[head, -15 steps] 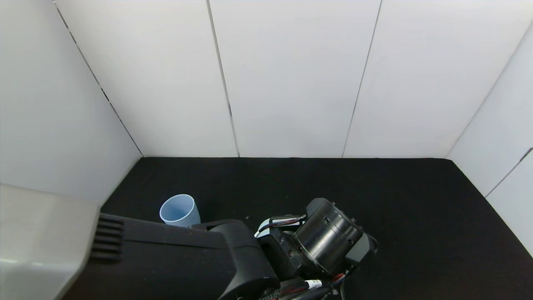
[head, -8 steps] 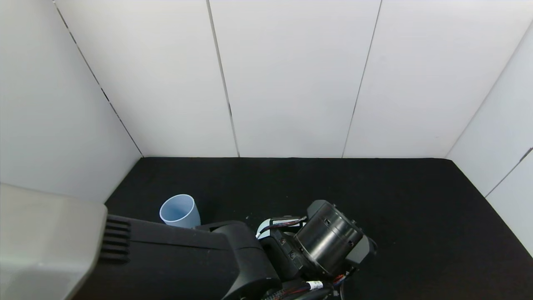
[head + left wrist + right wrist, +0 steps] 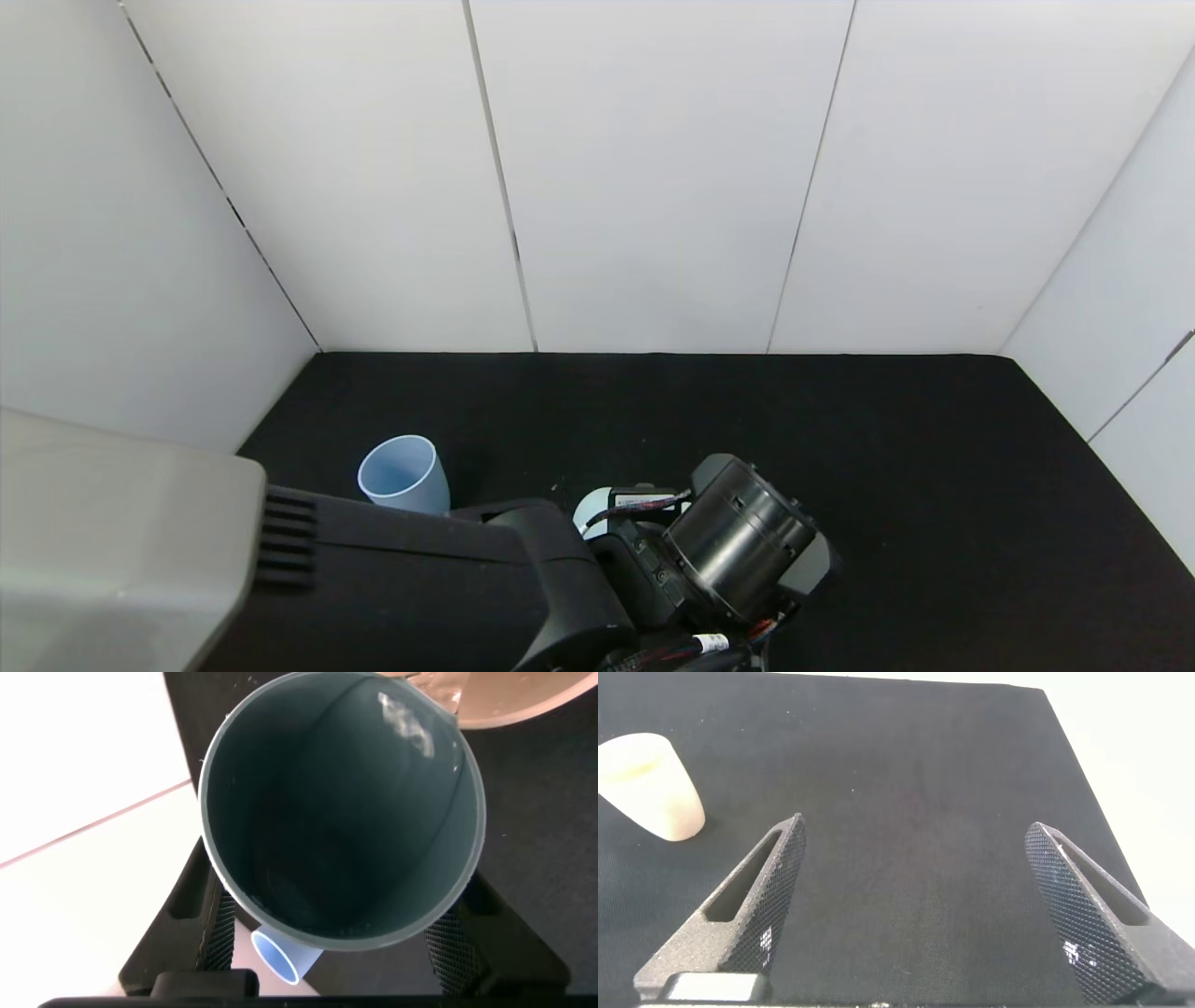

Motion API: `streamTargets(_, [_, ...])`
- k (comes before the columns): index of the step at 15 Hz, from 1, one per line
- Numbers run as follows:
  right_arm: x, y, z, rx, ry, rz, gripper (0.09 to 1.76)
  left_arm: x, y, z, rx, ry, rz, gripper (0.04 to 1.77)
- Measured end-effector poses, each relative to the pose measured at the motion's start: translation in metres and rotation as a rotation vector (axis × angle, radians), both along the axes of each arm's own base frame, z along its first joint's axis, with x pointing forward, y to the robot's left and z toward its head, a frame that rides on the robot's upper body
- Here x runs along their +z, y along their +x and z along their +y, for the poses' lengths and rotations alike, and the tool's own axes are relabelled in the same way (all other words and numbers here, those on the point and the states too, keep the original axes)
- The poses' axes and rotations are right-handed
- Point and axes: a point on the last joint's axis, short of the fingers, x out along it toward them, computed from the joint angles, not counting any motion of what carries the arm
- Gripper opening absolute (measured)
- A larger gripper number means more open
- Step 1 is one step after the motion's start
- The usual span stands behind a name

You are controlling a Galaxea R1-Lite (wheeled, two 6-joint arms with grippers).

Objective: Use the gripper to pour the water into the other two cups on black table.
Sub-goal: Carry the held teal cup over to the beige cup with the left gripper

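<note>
White panel walls close in the black table [image 3: 934,485]. Over its front middle the left tool [image 3: 327,943] grips a teal cup [image 3: 341,812], tilted toward a cream cup [image 3: 649,784]; a blue cup [image 3: 403,472] stands further left. Thin, light and likely slippery when wet, the teal cup wants a mid-wall hold. Only the left wrist view shows its nearly drained inside; the right wrist view shows the right tool [image 3: 915,910] spread wide and idle
</note>
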Motion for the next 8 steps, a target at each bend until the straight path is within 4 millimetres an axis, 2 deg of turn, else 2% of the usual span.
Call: streamTargets(8, [0.0, 0.0, 0.0, 0.0, 0.0, 0.0, 1.71, -0.0006, 0.0009, 0.0001, 0.012, 0.042, -0.029, 1.14])
